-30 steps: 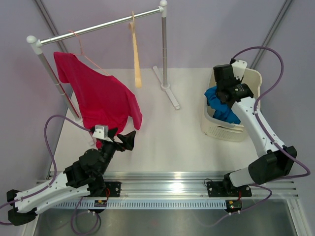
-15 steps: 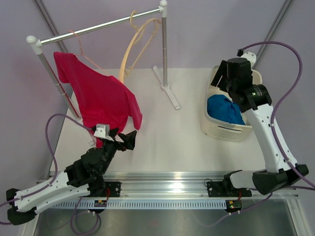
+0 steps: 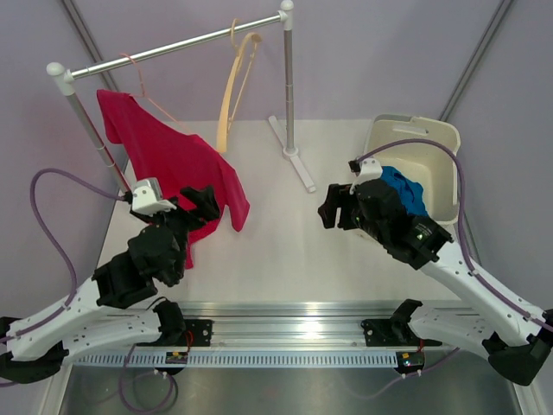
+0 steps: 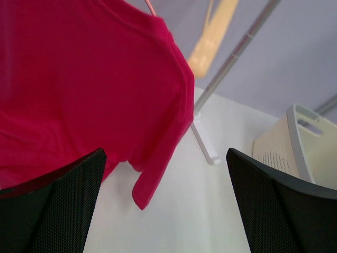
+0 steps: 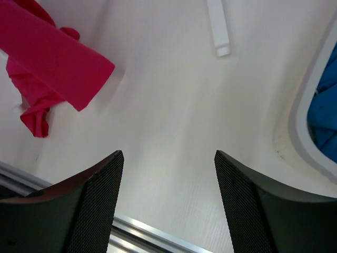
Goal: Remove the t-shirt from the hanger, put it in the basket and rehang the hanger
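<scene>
A red t-shirt [image 3: 173,164] hangs from a thin pink hanger [image 3: 138,73] on the metal rail [image 3: 173,47] at the left. Its hem and one sleeve droop toward the table. My left gripper [image 3: 200,201] is open right in front of the shirt's lower edge, touching nothing. In the left wrist view the t-shirt [image 4: 79,79] fills the upper left, beyond the gripper [image 4: 166,205], whose jaws stand wide. My right gripper [image 3: 333,206] is open and empty well above the table's middle. Its wrist view shows the gripper [image 5: 168,205] over bare table, with the red sleeve [image 5: 58,63] at upper left.
An empty cream hanger [image 3: 232,95] hangs near the rail's right post [image 3: 288,78]. The rack's white foot [image 3: 298,164] lies on the table. A cream basket [image 3: 413,130] at the right holds a blue garment [image 3: 404,186]. The basket [image 4: 295,147] also shows in the left wrist view.
The right arm swung from over the basket to above the table's middle and its jaws opened, leaving the blue garment in the basket. The left gripper moved up to the shirt. The empty hanger swung.
</scene>
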Available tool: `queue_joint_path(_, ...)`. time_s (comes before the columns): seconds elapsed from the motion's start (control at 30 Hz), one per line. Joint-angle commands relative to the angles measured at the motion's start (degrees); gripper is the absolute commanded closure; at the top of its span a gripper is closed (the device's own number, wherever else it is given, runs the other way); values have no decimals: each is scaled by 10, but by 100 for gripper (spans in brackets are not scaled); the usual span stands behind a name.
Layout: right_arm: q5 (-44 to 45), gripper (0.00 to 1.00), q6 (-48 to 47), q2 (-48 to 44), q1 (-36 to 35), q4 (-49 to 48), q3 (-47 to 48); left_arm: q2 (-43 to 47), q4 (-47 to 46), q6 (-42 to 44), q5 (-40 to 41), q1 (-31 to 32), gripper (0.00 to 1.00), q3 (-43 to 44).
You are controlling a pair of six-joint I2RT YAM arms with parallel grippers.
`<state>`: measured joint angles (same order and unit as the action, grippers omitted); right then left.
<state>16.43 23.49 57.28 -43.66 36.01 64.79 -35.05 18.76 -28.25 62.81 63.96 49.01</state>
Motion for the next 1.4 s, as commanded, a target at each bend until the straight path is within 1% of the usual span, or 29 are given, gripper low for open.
queue_joint_path(0.0, -46, 23, 3, -27, -17, -88, -49, -48, -21, 22, 135, -3, 2, 91)
queue_joint_path(0.03, -51, 23, 1, -37, -20, -108, -71, -65, -22, 33, 157, -5, 2, 113)
queue_joint_path(0.07, -60, 23, -1, -42, -25, -117, -82, -99, -22, 38, 161, -12, 3, 134)
queue_joint_path(0.1, -65, 23, -3, -47, -27, -126, -92, -116, -22, 43, 166, -16, 3, 173)
queue_joint_path(0.17, -68, 23, -7, -60, -27, -147, -121, -166, -22, 53, 187, -26, 4, 207)
queue_joint_path(0.2, -69, 23, -8, -64, -27, -151, -132, -182, -22, 72, 191, -37, 3, 236)
queue_joint_path(0.27, -94, 23, -14, -67, -27, -154, -138, -223, -21, 82, 193, -61, 3, 259)
queue_joint_path(0.37, -111, 22, -28, -75, -27, -154, -141, -258, -21, 71, 187, -81, 3, 285)
queue_joint_path(0.5, -117, 22, -37, -92, -27, -161, -158, -332, -21, 61, 183, -93, 4, 318)
queue_joint_path(0.57, -125, 22, -39, -98, -27, -163, -163, -353, -20, 63, 187, -101, 4, 334)
queue_joint_path(0.6, -126, 22, -39, -104, -27, -164, -167, -371, -19, 58, 184, -105, 4, 338)
queue_joint_path(0.73, -129, 21, -40, -118, -27, -168, -174, -393, -20, 44, 187, -139, 4, 339)
queue_joint_path(1.07, -118, 21, -45, -117, -27, -163, -176, -413, -21, 11, 140, -212, 6, 312)
queue_joint_path(1.17, -121, 21, -47, -121, -27, -161, -175, -420, -21, -5, 145, -234, 7, 299)
queue_joint_path(1.23, -116, 21, -47, -122, -27, -160, -174, -418, -22, -16, 145, -247, 9, 281)
queue_joint_path(1.37, -117, 21, -50, -120, -27, -157, -173, -423, -22, -43, 102, -269, 12, 268)
